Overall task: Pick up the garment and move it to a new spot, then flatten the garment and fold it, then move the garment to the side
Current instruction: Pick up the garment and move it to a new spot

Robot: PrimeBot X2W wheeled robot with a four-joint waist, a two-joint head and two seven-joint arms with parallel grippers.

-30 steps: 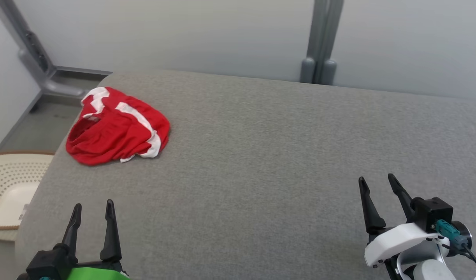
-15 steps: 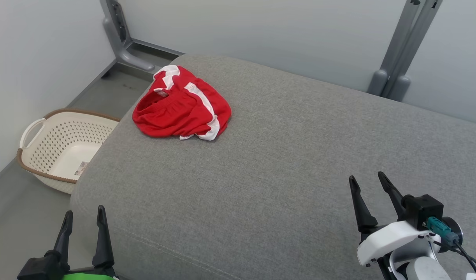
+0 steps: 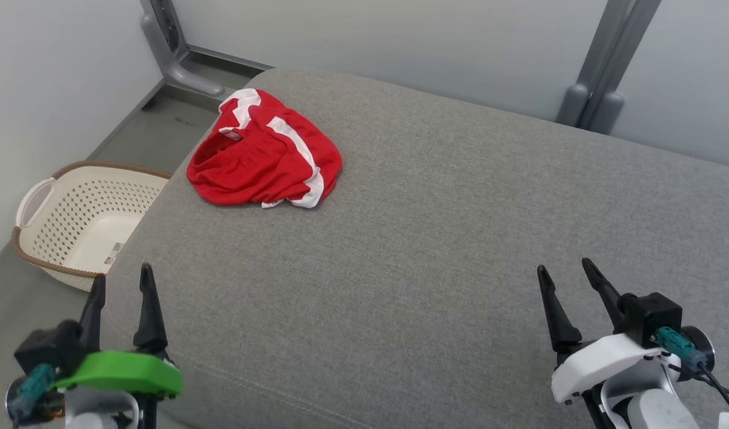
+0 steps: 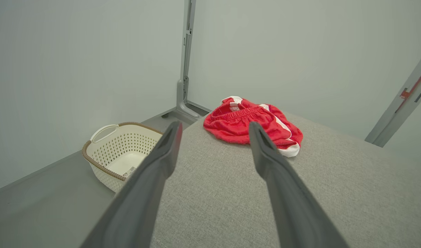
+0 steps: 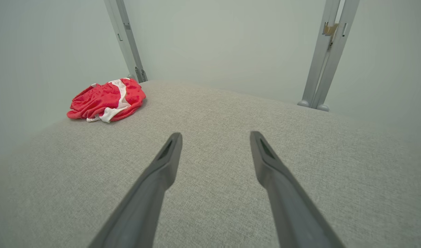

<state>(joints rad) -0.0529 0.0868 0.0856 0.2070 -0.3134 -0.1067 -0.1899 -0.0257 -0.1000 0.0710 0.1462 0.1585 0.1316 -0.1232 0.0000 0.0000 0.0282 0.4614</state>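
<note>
Both pairs of jaws stand released, with nothing between them. On the left jaws the two dark fingers (image 3: 146, 310) are spread apart above the near left corner of the bench (image 3: 430, 238), in front of a green wrist cover (image 3: 120, 369). On the right jaws the fingers (image 3: 552, 310) are spread just as wide above the near right part of the bench, in front of a white wrist cover (image 3: 602, 357). Neither pair touches the grey fabric of the bench in the wrist views.

A red garment (image 3: 263, 158) with white stripes lies crumpled in a loose heap at the far left corner of the bench, well apart from both pairs of jaws. Its elastic waistband gapes open toward the bench's left edge. In the left wrist view the garment (image 4: 251, 124) shows beyond the tips of the left fingers (image 4: 162, 162). In the right wrist view it (image 5: 105, 98) sits far off to the left of the fingers (image 5: 265, 162).

A cream perforated basket (image 3: 60, 229) with a brown rim stands on the floor (image 3: 155, 131) just beside the bench's left edge. Grey metal posts (image 3: 602, 59) rise against the pale wall behind the bench's far edge.
</note>
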